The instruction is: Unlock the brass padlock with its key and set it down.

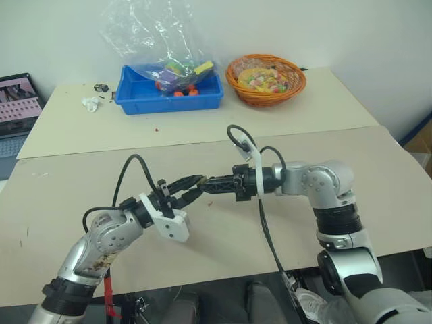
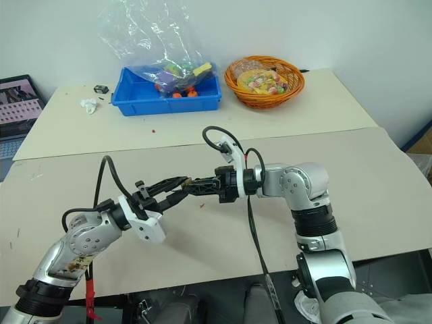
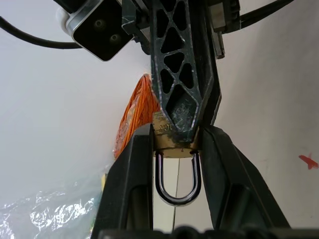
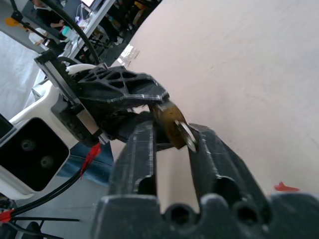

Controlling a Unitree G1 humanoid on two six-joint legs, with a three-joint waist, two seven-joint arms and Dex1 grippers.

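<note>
The brass padlock [image 3: 167,144] is pinched between the two fingers of my left gripper [image 3: 177,134], with its silver shackle [image 3: 177,185] pointing back toward the wrist. Both grippers meet in mid-air above the near table, left gripper [image 1: 194,187] from the left and right gripper [image 1: 206,182] from the right. In the right wrist view the lock body [image 4: 168,122] shows with the silver key [image 4: 187,137] at its end. My right gripper [image 4: 174,132] is closing round that key. One right finger covers the lock's keyhole end in the left wrist view.
On the far table stand a blue bin [image 1: 135,101] holding a plastic bag of toys and an orange basket [image 1: 266,94] of sweets. A laptop [image 1: 17,108] sits at the far left, with a crumpled white scrap [image 1: 90,102] and a small black item [image 1: 101,86] near the bin.
</note>
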